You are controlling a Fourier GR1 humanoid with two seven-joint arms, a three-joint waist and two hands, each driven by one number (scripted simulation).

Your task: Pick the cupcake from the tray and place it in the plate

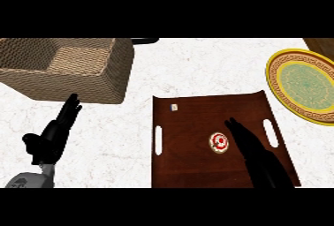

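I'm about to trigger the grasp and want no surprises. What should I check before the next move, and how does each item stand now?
1. Cupcake sits on the tray: ok.
2. Right hand beside the cupcake, fingers straight, not curled round it: not ok for lifting.
3. Right hand touching the cupcake: cannot tell.
4. Plate in view right of the tray: ok.
5. Left hand resting open at the left, off the tray: ok.
6. Basket at upper left, away from the tray-to-plate path: ok.

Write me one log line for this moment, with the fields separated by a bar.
right hand: open, beside cupcake | cupcake: on tray | plate: no cupcake | left hand: open, resting
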